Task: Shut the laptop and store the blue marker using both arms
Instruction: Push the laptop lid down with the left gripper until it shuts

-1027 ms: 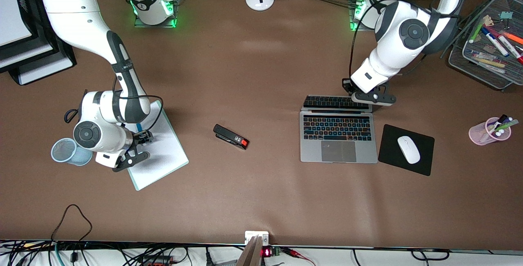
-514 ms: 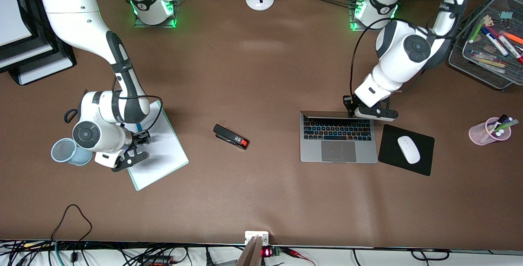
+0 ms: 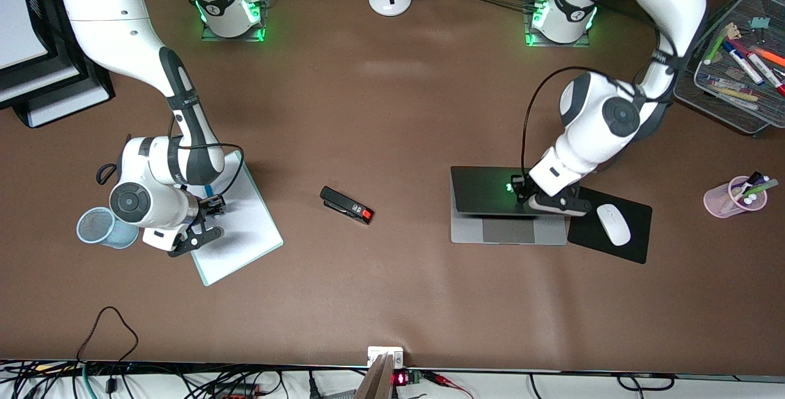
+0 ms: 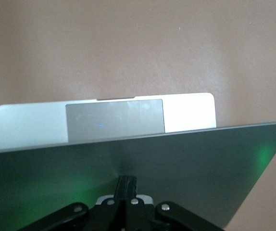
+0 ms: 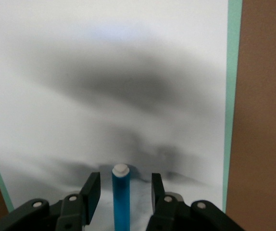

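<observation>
The silver-grey laptop (image 3: 509, 233) lies toward the left arm's end of the table, its dark lid (image 3: 484, 190) tilted low over the keys; only the trackpad strip (image 4: 114, 119) shows under the lid (image 4: 186, 168). My left gripper (image 3: 522, 194) is shut, its fingertips (image 4: 127, 182) pressed on the lid's outer face. The blue marker (image 5: 120, 197) with its white tip lies on a white pad (image 5: 128, 72). My right gripper (image 5: 125, 182) is open and straddles the marker (image 3: 209, 191), with a gap on each side. In the front view that gripper (image 3: 211, 204) is low over the pad (image 3: 245, 233).
A black stapler with a red end (image 3: 346, 205) lies mid-table. A mesh cup (image 3: 98, 227) stands beside the right arm's wrist. Beside the laptop, a white mouse (image 3: 613, 224) rests on a black mouse pad (image 3: 582, 233). A pink pen cup (image 3: 733, 198) and wire basket (image 3: 736, 98) stand toward the left arm's end.
My left arm has pushed the laptop lid down from near upright to low over the keyboard, which is now covered. The right arm has stayed over the pad.
</observation>
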Robot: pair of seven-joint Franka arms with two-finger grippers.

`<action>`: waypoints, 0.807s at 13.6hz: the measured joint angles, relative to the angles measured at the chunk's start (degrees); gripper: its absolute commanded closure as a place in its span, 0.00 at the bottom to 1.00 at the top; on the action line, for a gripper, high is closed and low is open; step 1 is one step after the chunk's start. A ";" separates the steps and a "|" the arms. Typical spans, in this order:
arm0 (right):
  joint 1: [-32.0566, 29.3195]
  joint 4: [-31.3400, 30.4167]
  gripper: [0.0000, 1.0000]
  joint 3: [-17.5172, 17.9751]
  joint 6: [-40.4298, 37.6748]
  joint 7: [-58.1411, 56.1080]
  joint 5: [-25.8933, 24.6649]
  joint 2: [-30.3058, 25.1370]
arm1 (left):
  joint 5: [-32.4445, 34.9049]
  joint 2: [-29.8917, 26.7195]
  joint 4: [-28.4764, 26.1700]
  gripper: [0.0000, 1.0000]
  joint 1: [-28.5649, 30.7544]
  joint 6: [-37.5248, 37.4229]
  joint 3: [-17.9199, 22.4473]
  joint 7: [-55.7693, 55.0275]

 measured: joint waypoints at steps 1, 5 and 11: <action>0.00 -0.01 0.52 0.00 -0.01 0.00 0.00 0.02 | 0.20 1.57 0.76 1.00 0.00 0.71 0.02 0.64; -0.01 -0.07 0.53 0.00 -0.03 -0.01 0.00 0.12 | 1.91 6.81 2.58 1.00 0.00 4.74 0.26 1.46; -0.04 -0.13 0.56 0.00 -0.05 -0.01 0.00 0.60 | 3.59 13.47 4.09 1.00 -0.05 11.60 0.65 1.61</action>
